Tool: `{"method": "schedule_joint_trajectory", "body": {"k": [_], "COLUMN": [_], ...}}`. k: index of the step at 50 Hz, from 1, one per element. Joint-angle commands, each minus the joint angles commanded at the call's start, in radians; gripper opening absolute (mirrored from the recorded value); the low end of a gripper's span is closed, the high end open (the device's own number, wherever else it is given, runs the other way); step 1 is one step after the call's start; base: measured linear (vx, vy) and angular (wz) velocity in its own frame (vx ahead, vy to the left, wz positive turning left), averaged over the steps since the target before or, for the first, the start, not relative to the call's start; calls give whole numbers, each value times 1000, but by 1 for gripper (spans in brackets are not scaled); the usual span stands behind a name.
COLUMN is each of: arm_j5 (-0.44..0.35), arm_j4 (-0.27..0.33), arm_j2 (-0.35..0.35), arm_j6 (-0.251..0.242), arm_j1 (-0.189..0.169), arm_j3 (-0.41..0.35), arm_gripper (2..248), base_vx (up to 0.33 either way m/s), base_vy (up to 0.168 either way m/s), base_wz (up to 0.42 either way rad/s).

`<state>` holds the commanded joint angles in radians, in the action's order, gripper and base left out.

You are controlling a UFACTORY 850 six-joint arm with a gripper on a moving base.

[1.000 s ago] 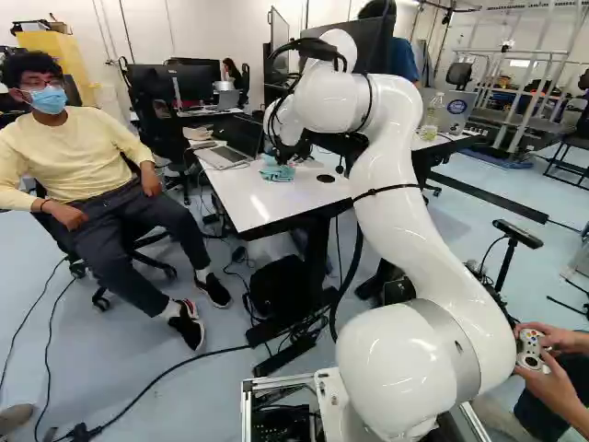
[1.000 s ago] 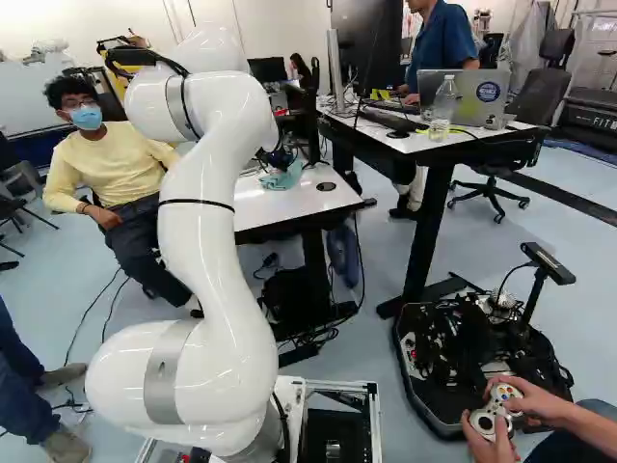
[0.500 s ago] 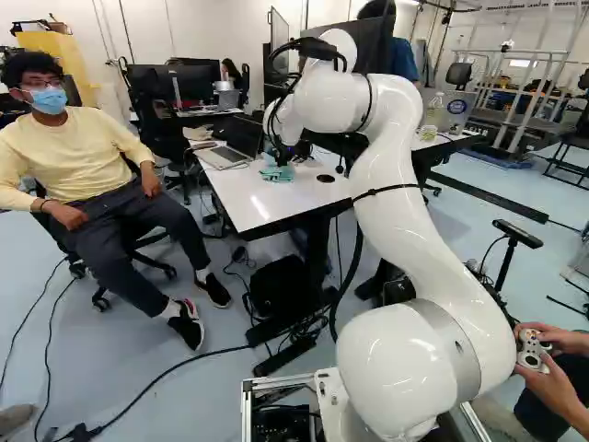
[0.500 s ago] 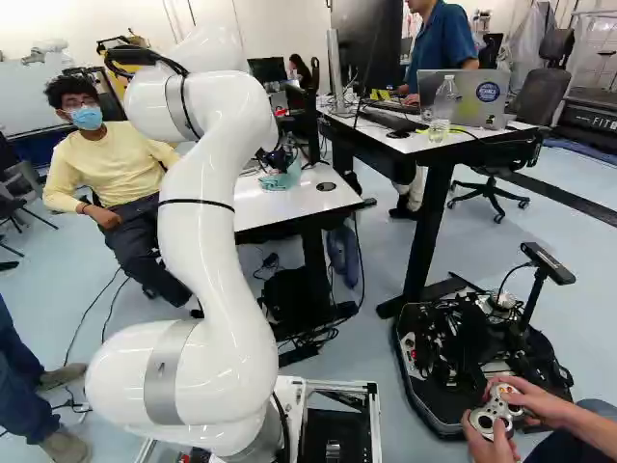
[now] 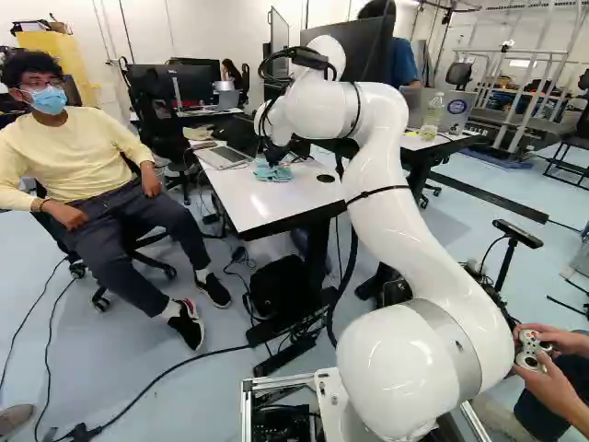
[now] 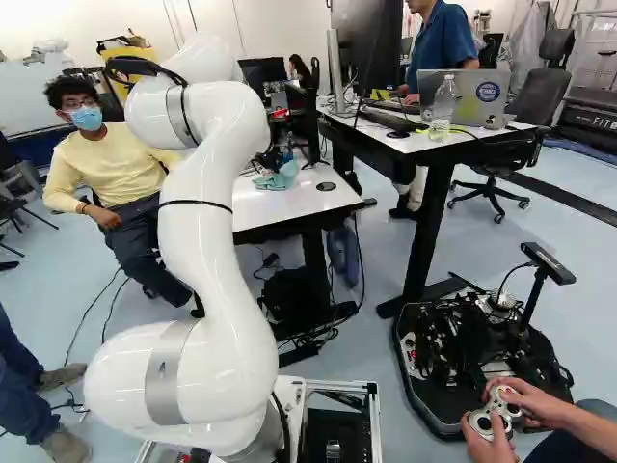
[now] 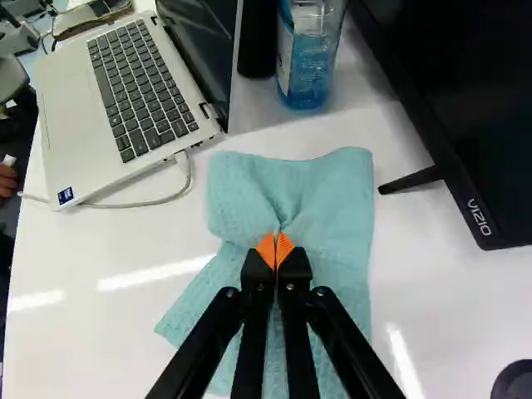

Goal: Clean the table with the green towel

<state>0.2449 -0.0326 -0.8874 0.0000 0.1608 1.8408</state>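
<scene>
Have claw [image 7: 275, 243] clamped on pinched fold of pale blue-green cloth towel [image 7: 335, 199], rest of it spread on glossy white table [image 7: 91, 332], just beside silver laptop [image 7: 71, 108] to its left. Grasp looks done. Can't read from surface how much wiping is done; I judge most remains. Near stretch around round black cable hole [image 5: 326, 179] and strip by black screen [image 7: 465, 108] on right likely need passes, steering clear of white laptop cord [image 7: 141, 204].
</scene>
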Motion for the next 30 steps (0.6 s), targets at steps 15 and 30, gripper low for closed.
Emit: {"method": "schedule_joint_trajectory", "body": {"k": [15, 30], "arm_j5": [0, 0], "arm_j4": [0, 0], "arm_j2": [-42, -25], "arm_j6": [0, 0], "arm_j1": [-24, -57], "arm_j3": [62, 36], "arm_gripper": [25, 25], "base_vx": [0, 0], "base_vy": [0, 0], "base_wz": [0, 0]}}
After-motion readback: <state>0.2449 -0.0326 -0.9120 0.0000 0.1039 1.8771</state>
